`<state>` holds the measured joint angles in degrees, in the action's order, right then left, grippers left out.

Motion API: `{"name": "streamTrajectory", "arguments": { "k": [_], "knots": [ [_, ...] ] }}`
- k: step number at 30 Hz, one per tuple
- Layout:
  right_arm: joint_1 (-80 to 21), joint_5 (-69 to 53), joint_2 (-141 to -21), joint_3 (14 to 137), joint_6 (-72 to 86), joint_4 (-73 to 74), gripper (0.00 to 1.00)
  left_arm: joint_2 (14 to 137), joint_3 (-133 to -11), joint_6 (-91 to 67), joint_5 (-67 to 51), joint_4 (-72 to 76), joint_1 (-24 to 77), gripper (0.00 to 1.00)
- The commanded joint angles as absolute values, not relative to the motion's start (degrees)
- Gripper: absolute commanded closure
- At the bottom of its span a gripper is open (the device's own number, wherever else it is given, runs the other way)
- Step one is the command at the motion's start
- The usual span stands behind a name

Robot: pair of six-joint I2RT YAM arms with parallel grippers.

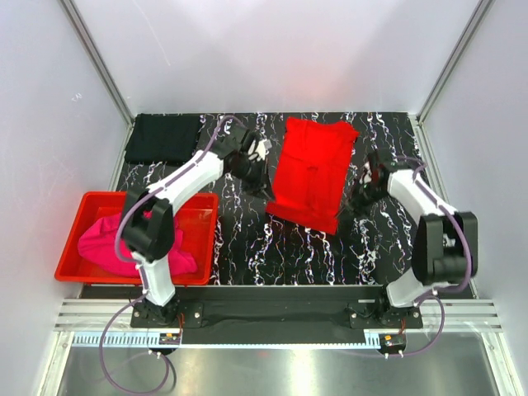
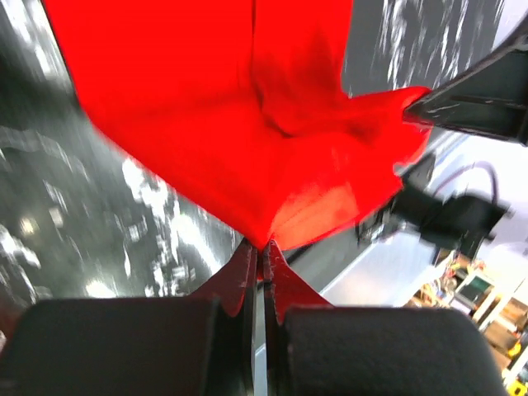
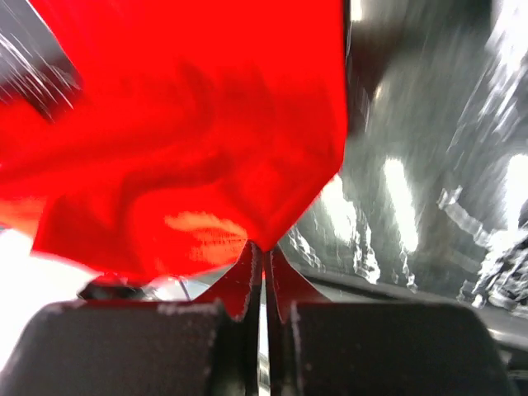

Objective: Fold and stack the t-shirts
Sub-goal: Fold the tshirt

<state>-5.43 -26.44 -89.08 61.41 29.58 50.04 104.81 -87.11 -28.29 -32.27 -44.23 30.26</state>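
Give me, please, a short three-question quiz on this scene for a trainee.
1. True or false: the magenta pink cloth t-shirt lies in the red rectangular plastic bin.
2. The left tool and right tool are both shut on: A) the bin's rim, B) the bright red cloth t-shirt, C) nothing?
3. Where on the black marbled table lies the folded black cloth t-shirt?
Key: 1 true; 2 B; 3 its far left corner.

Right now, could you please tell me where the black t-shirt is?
In the top view, the black t-shirt lies at the far left corner of the table, just beyond the red bin and left of the red t-shirt.
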Motion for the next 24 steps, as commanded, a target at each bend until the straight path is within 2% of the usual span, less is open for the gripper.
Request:
{"name": "streamTrajectory", "arguments": {
  "k": [1, 5, 9, 17, 22, 24],
  "knots": [
    [-2.21, -25.75, -95.34, 69.85, 24.54, 51.49, 1.00, 110.98, -95.16, -27.07, -31.90, -46.40, 29.27, 1.00],
    [-0.36, -26.98, -103.96, 80.21, 21.18, 52.47, 1.00, 121.61, -109.29, -28.03, -32.17, -47.02, 28.39, 1.00],
    [1.67, -28.39, -112.56, 87.09, 19.42, 53.52, 1.00, 126.90, -114.86, -30.58, -33.66, -43.95, 27.34, 1.00],
    [1.93, -30.23, -119.00, 95.70, 21.09, 53.35, 1.00, 129.46, -114.35, -35.06, -35.24, -36.22, 24.96, 1.00],
    [1.93, -32.25, -120.85, 97.21, 21.62, 53.44, 1.00, 130.08, -114.52, -37.00, -34.89, -34.02, 23.30, 1.00],
    [1.93, -31.91, -121.37, 97.38, 21.80, 53.26, 1.00, 130.86, -114.78, -38.40, -35.94, -33.23, 23.03, 0.97]
  ]
}}
